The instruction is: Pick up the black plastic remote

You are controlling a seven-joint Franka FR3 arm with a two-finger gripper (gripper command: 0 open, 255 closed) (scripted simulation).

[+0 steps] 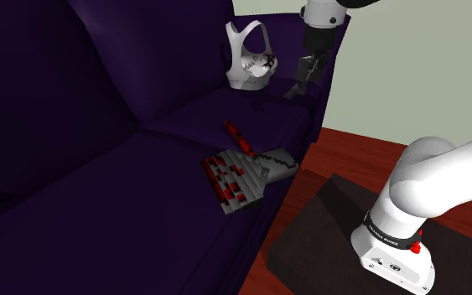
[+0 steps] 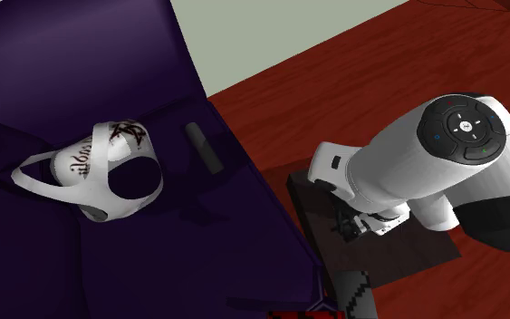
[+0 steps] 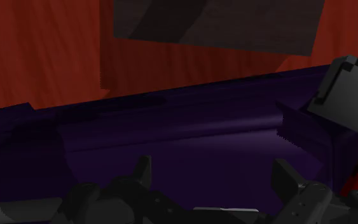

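Dark remote (image 1: 293, 92): laid on the purple sofa (image 1: 100, 193) just beside the white printed tank top (image 1: 251, 60), long axis judged parallel to the seat edge; gripper (image 1: 307, 71) poised well up and off to one side of it, jaws apart, nothing clasped.

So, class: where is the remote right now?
In the second exterior view the remote lies on the sofa, near its floor-side edge, just right of the white object.
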